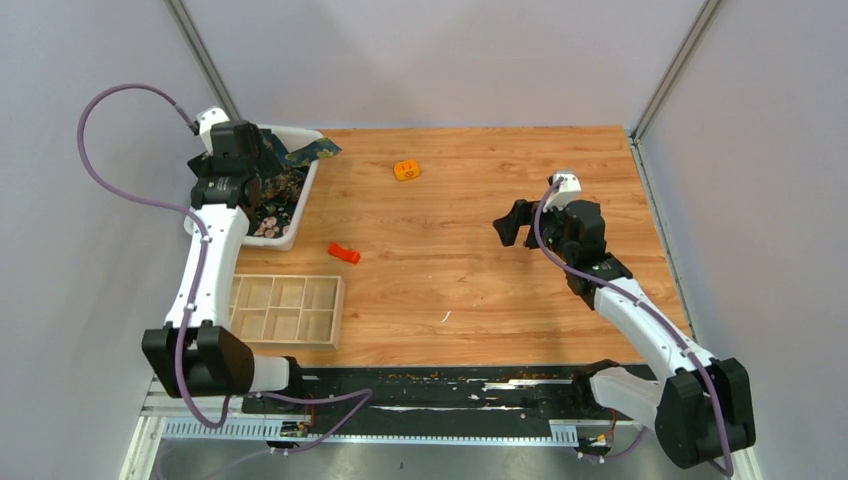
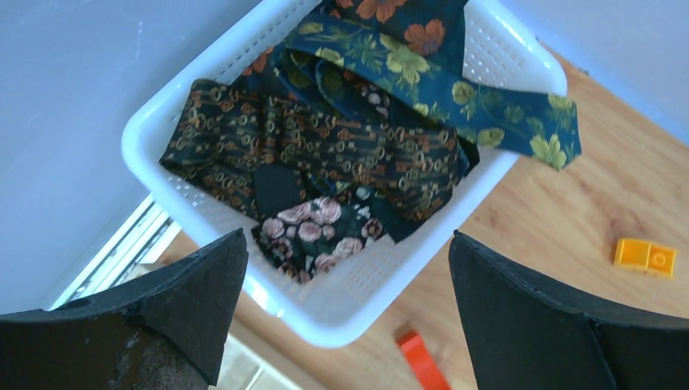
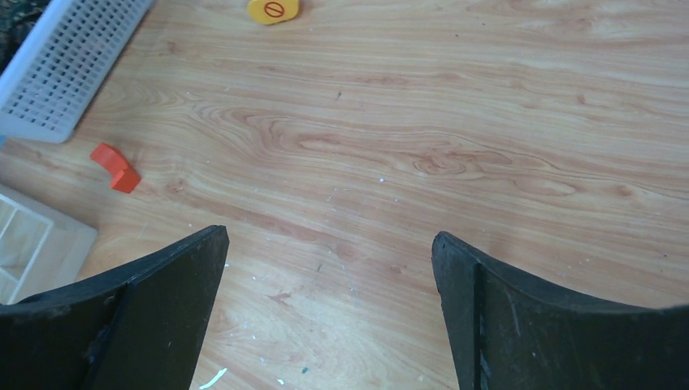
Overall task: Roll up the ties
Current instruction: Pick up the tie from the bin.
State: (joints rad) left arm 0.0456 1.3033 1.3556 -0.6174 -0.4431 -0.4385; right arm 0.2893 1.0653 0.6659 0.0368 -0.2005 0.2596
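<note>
Several dark ties lie heaped in a white perforated basket point(image 2: 349, 305) at the table's far left point(image 1: 300, 205). A navy tie with yellow-green flowers point(image 2: 455, 93) hangs over the basket's right rim point(image 1: 315, 150). A dark tie with an orange-brown pattern point(image 2: 325, 150), one with pink roses point(image 2: 313, 231) and one with orange blooms point(image 2: 398, 24) lie inside. My left gripper point(image 2: 348, 252) is open and empty above the basket. My right gripper point(image 3: 329, 244) is open and empty above bare table on the right point(image 1: 515, 222).
A wooden divided tray point(image 1: 287, 310) sits at the near left. A red plastic piece point(image 1: 344, 253) lies right of the basket, also in the right wrist view point(image 3: 115, 166). An orange plastic piece point(image 1: 406, 170) lies further back, also in the left wrist view point(image 2: 646, 257).
</note>
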